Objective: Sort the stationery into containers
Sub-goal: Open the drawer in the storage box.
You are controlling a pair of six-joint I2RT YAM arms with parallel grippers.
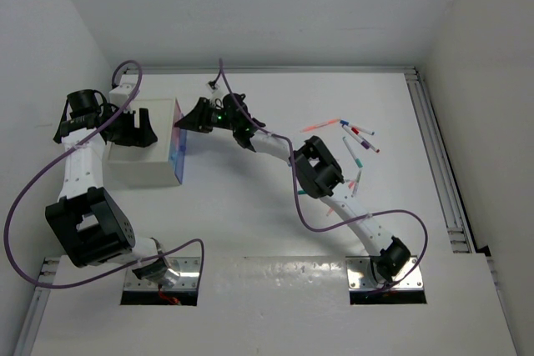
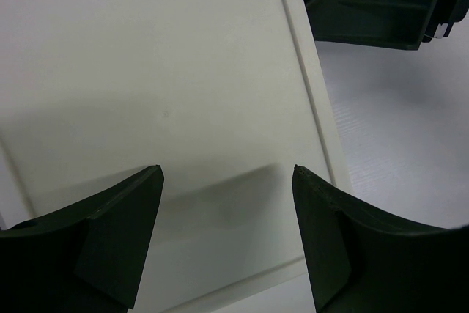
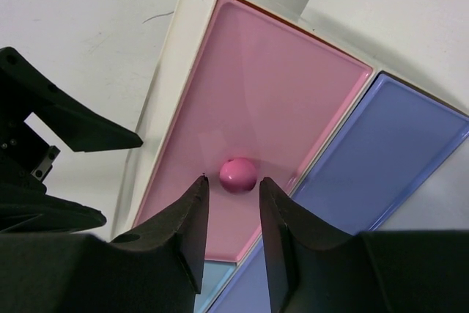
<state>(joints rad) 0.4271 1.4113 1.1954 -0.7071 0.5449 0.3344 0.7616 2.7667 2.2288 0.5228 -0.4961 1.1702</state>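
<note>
The right tool (image 3: 233,179) is open only a crack, its 2 fingers just short of the knob (image 3: 238,174) on the pink drawer (image 3: 278,100), while the left tool (image 2: 227,168) hangs wide open over the white cabinet (image 2: 146,71). The pens (image 1: 355,135) lie loose on the surface (image 1: 234,206), well off to the right. I'd centre the knob between the fingers, close firmly and pull straight out, with the left tool pressing the cabinet down so it can't slide

White cabinet (image 1: 138,168) on table (image 1: 250,223), far left. Metal rail (image 1: 440,168) along table's right edge.
</note>
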